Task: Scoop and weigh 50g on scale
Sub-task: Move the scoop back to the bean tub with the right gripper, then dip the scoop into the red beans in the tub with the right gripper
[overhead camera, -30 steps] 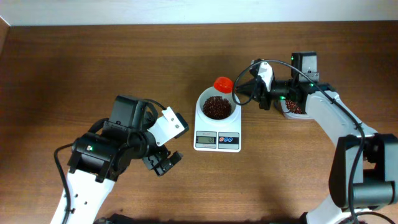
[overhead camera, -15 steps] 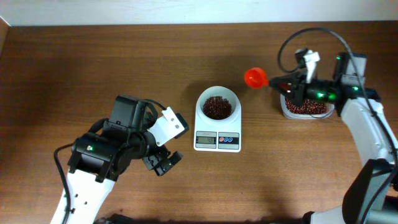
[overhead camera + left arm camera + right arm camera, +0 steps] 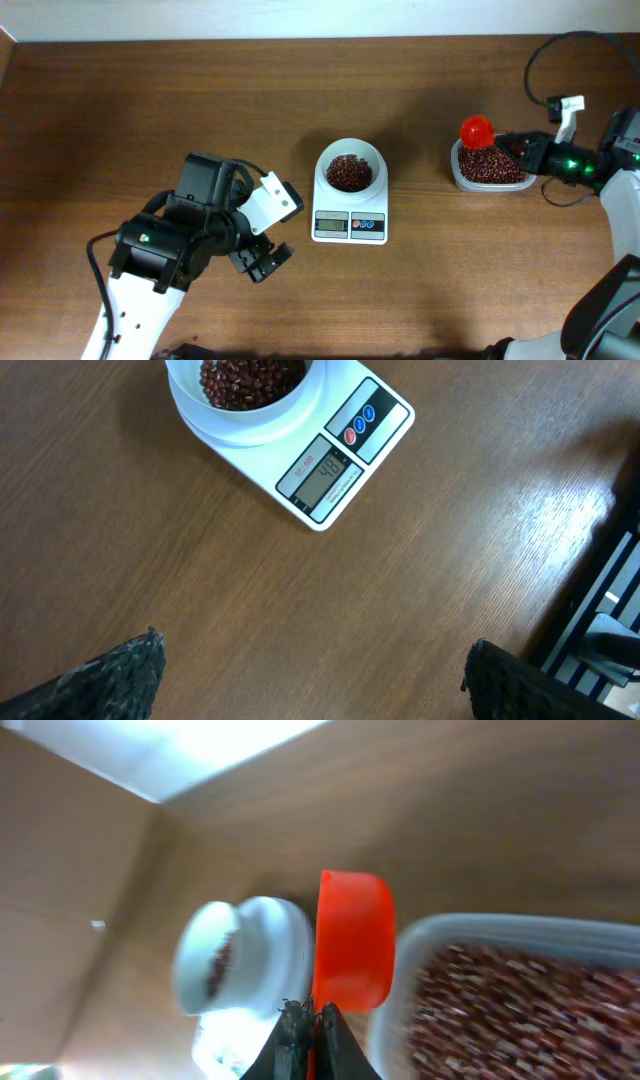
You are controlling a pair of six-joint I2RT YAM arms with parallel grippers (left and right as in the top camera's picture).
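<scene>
white scale (image 3: pixel 349 227) is sitting mid-table, display and three round buttons facing the near edge, digits too small to read. its round white bowl (image 3: pixel 324 170) is standing on the platform. dark red-brown beans (image 3: pixel 348 173) are lying heaped in the bowl's bottom. more of the same beans are filling the clear tub (image 3: pixel 457 176), which is resting well apart on the scale's right side. orange scoop (image 3: pixel 476 131) is hanging over the tub's left end; cannot tell if it is carrying beans. right gripper (image 3: pixel 512 146) is reaching in from the right edge, jaws pinched narrow on the scoop's handle. left gripper (image 3: pixel 262 262) is hovering over the bare brown wooden table (image 3: pixel 150 100) near the scale's lower-left, jaws spread wide, gripping nothing. in the left wrist view its dark fingertips (image 3: pixel 115 675) are sitting in the bottom corners.
</scene>
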